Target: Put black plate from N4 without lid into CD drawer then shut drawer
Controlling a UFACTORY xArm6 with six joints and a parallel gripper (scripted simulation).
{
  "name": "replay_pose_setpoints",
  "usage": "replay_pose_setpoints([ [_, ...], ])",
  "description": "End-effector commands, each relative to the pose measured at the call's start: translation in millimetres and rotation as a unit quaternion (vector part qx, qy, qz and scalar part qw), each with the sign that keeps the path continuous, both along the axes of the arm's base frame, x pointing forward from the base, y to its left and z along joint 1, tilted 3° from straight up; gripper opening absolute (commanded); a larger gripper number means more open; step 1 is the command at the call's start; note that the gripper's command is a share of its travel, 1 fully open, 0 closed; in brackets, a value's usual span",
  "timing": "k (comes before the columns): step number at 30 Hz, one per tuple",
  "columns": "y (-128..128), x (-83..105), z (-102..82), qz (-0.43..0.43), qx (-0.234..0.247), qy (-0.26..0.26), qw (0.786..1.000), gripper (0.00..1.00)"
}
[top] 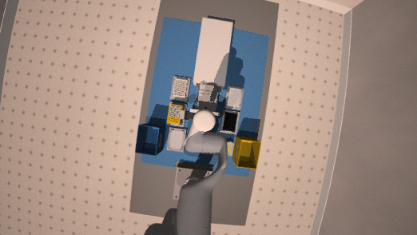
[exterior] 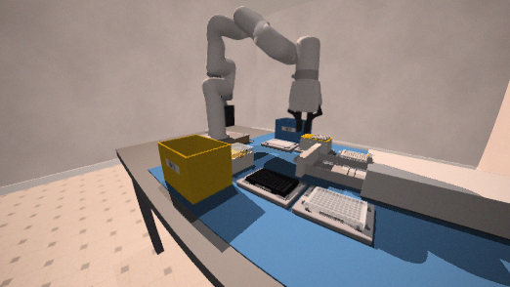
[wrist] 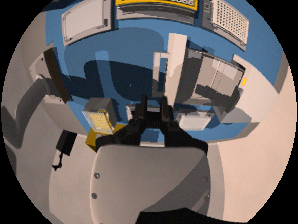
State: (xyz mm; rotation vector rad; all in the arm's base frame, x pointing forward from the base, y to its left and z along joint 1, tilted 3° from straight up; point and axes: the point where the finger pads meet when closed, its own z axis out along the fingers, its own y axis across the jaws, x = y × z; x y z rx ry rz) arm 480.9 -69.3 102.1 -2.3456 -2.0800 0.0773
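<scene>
The black plate (top: 230, 121) lies without a lid in its nest right of the drawer; it also shows in the side view (exterior: 272, 182). The grey cooler (top: 213, 49) (exterior: 430, 190) stands at the far end of the blue mat. Its drawer (top: 208, 97) (exterior: 337, 168) is pulled out toward the arm, with the bar handle (exterior: 308, 155) at its front. A small amber lamp (wrist: 244, 82) glows on the cooler. My gripper (exterior: 305, 122) (wrist: 153, 102) hangs above the handle, clear of it, its fingers apart with nothing between them. In the top view the arm's wrist hides it.
A yellow bin (top: 246, 152) (exterior: 195, 166) stands near the black plate, a blue bin (top: 148, 138) on the other side. A yellow tip box (top: 176, 113), a clear plate (exterior: 337, 207), a white plate (top: 180, 87) and a lidded plate (top: 176, 138) sit in nests around the drawer.
</scene>
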Motion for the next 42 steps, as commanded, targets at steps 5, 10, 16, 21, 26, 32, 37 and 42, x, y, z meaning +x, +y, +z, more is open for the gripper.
replay_pose_setpoints([
  [5, 0, 1.7, 10.9, 0.0, 0.0, -0.002, 1.0, 0.21],
  [10, 0, 1.8, 10.9, 0.0, 0.0, -0.002, 1.0, 0.21],
  [16, -15, -0.4, 11.7, -0.05, -0.002, -0.004, 0.999, 1.0],
  [21, -40, -4.1, 13.1, -0.133, -0.006, -0.006, 0.991, 1.0],
  [26, -54, -6.3, 13.8, -0.182, -0.008, -0.007, 0.983, 1.0],
  [32, -84, -10.7, 15.4, -0.279, -0.011, -0.01, 0.96, 1.0],
  [37, -109, -14.3, 16.7, -0.358, -0.015, -0.013, 0.934, 1.0],
  [42, -124, -16.5, 17.5, -0.404, -0.016, -0.014, 0.914, 1.0],
])
